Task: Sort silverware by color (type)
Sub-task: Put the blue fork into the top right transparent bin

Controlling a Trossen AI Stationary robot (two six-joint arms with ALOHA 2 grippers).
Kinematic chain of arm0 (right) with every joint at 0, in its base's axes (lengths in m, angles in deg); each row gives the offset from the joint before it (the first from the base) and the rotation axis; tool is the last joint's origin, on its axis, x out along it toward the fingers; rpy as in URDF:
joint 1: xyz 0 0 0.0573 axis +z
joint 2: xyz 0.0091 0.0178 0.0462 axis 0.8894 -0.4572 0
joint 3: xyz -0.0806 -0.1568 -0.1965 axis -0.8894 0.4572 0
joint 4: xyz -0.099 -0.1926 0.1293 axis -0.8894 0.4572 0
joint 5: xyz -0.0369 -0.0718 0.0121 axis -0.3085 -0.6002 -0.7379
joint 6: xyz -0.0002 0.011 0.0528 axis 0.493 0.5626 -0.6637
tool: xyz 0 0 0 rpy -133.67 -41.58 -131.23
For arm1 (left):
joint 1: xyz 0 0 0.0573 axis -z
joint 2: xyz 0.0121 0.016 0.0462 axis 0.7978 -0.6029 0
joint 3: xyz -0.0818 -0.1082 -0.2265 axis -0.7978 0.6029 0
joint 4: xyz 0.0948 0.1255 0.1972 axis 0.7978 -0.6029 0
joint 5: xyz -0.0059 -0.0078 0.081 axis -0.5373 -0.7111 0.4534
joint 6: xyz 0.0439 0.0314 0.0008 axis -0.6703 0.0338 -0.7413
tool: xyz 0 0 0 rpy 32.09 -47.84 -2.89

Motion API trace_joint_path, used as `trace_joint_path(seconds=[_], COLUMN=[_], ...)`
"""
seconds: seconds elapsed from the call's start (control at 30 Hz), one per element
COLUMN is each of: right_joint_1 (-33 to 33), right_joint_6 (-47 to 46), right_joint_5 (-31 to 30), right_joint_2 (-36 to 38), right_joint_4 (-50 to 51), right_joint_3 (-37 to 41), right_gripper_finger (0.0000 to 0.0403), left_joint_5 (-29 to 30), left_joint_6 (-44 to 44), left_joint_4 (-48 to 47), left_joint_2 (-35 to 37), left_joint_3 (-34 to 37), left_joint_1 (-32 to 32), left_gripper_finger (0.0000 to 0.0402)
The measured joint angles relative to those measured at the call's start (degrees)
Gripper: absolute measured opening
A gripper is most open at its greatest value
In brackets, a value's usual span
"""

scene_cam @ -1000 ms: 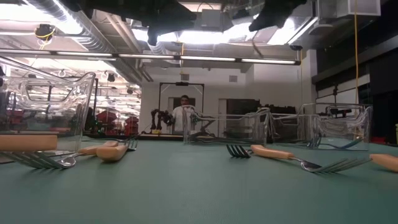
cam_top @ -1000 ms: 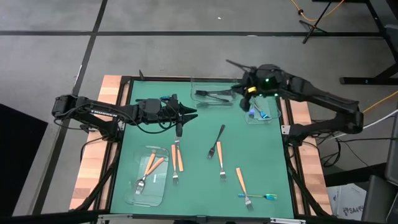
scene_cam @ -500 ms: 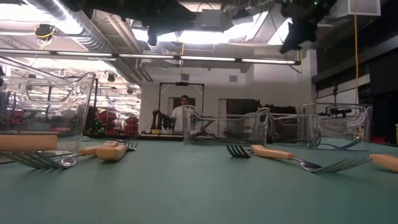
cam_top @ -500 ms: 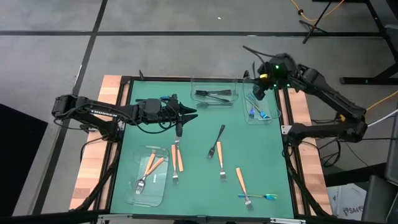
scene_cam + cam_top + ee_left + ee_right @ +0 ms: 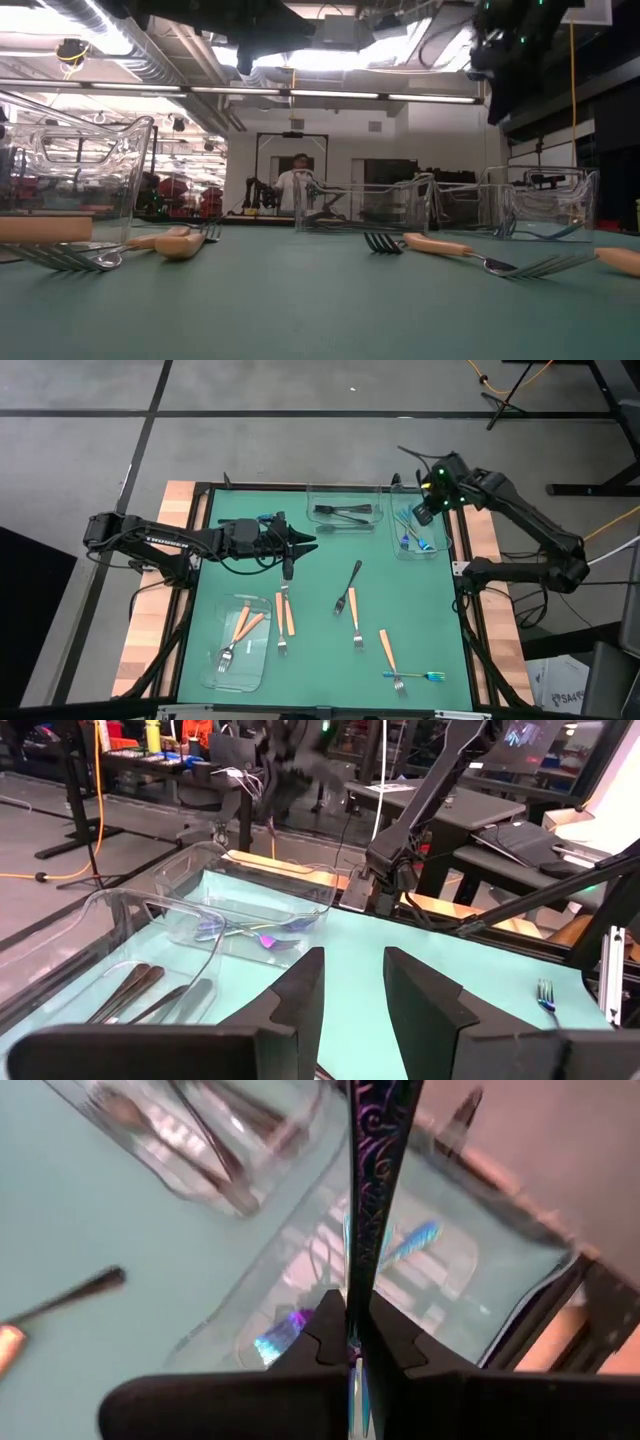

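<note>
My right gripper (image 5: 355,1315) is shut on an iridescent blue-purple utensil (image 5: 375,1200) and hangs over the clear tray (image 5: 421,546) at the far right, which holds blue silverware (image 5: 410,1240). My left gripper (image 5: 350,995) stands open and empty above the table's far left-middle (image 5: 300,540). A far middle tray (image 5: 345,522) holds black pieces. A near left tray (image 5: 238,660) holds orange-handled forks. Loose on the mat lie orange-handled forks (image 5: 355,615), a black fork (image 5: 348,585) and a blue fork (image 5: 415,677). My right gripper pinches the utensil's thin patterned shaft (image 5: 360,1285) between its two fingers. The shaft runs on past the fingertips, along the fingers, and its far end leaves the picture. The fingers slant steeply down from above. The utensil is lifted clear, over the tray.
The trays' clear upright walls (image 5: 540,205) stand along the far edge of the green mat. Wooden strips (image 5: 475,540) border the mat left and right. A person (image 5: 296,185) stands far off in the room behind the table.
My right gripper has swung from above the far middle tray toward the table's right edge, sinking a little and tipping its fingers steeply down, and now hangs over the far right tray with the utensil still held.
</note>
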Motion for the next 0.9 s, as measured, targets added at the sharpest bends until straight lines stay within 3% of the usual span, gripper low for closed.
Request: trace_joint_path(seconds=[0.43, 0.9], right_joint_1=[0.1, 0.12], right_joint_6=[-4.34, -5.87], right_joint_5=[1.21, 1.46], right_joint_2=[-0.02, -5.63], right_joint_4=[-15.29, -23.82], right_joint_3=[19.83, 27.12], right_gripper_finger=[0.0, 0.0], left_joint_5=[0.0, 0.0], left_joint_6=[0.05, 0.05], left_joint_4=[0.0, 0.02], left_joint_2=[0.0, 0.0], left_joint_3=[0.0, 0.02], left_joint_1=[0.0, 0.0], left_gripper_finger=[0.01, 0.01])
